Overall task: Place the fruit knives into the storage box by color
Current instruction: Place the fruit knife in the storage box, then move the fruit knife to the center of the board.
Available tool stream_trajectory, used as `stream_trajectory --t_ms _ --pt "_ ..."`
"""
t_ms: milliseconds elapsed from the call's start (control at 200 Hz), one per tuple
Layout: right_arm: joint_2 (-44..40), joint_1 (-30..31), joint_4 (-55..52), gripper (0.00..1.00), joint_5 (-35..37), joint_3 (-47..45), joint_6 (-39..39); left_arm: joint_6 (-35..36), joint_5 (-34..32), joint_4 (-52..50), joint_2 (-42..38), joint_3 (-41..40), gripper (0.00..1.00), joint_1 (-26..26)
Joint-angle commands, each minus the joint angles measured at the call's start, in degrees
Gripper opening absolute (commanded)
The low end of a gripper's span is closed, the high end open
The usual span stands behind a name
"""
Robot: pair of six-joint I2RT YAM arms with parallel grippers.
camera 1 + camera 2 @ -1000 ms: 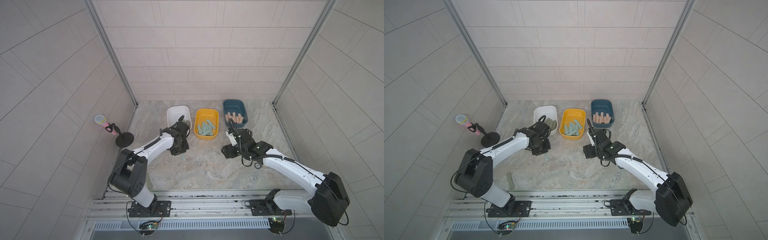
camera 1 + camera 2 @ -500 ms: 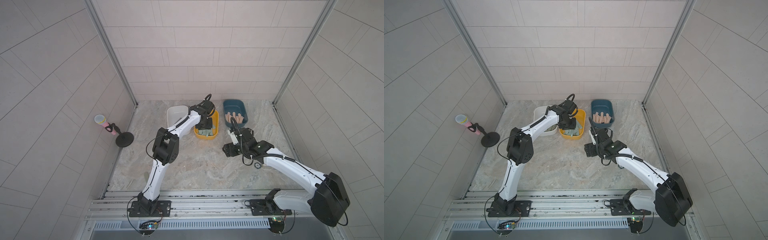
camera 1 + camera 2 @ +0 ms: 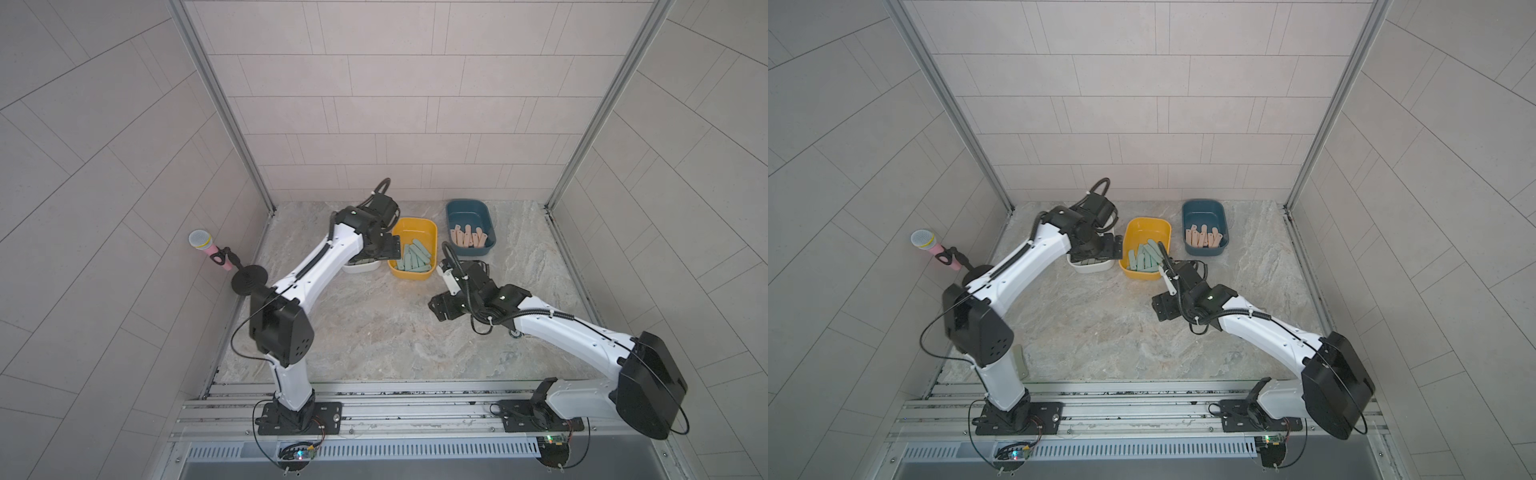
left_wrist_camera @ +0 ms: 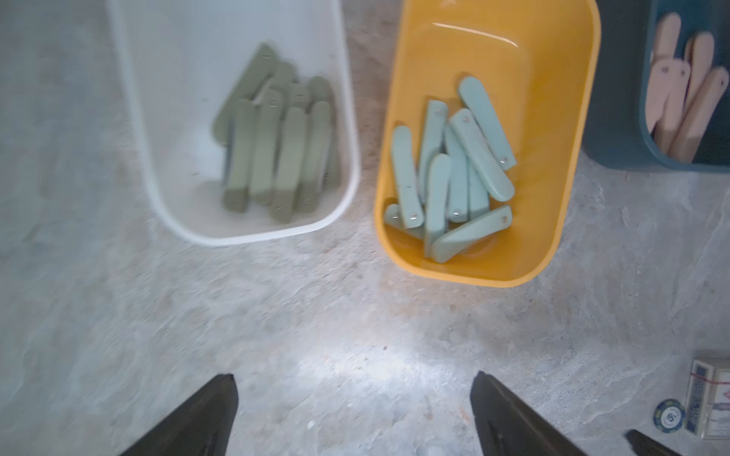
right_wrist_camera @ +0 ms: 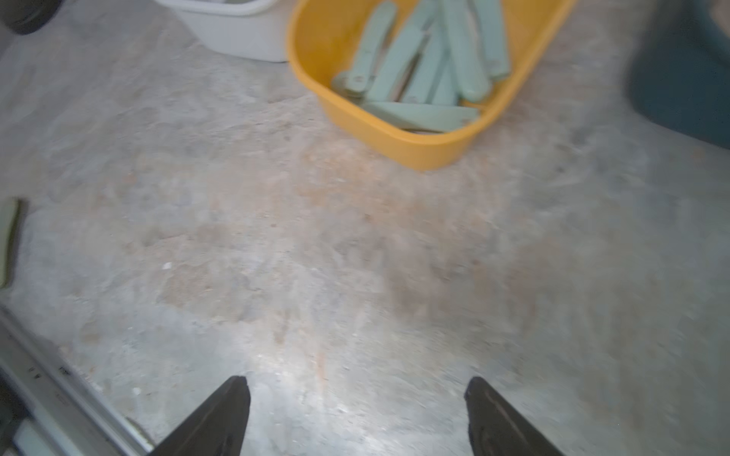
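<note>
Left wrist view: the left jaws stand wide apart and hold nothing, near the white box [image 4: 177, 98], where the olive-green knives [image 4: 276, 150] lie in a heap. The light teal knives [image 4: 454, 169] lie in the yellow box [image 4: 533, 118], and the peach-pink knives [image 4: 679, 98] in the dark blue box [image 4: 616, 98]. The right jaws are also apart and empty, over the bare desk [image 5: 355, 256]. A single olive-green knife [image 5: 8, 241] lies alone on the desk, well apart from the boxes.

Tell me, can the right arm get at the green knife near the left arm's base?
Perhaps: the table between is bare and the right gripper is open, but the green knife lies beside the left arm.
</note>
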Motion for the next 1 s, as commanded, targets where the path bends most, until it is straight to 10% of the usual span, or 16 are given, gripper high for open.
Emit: stream_trajectory --t_ms 0,290,996 --pt "7.1 9.0 9.6 0.87 2.5 6.3 0.0 1.8 -2.8 -5.8 -9.8 -6.7 1.00 7.9" --pt "33.0 23.0 17.4 0.77 -2.0 31.8 -8.4 7.3 6.6 -9.7 -17.2 -8.1 1.00 29.8" --pt "69.2 30.6 -4.9 0.90 -6.5 76.9 -18.8 3.7 8.4 -5.6 -21.5 -7.7 1.00 33.5"
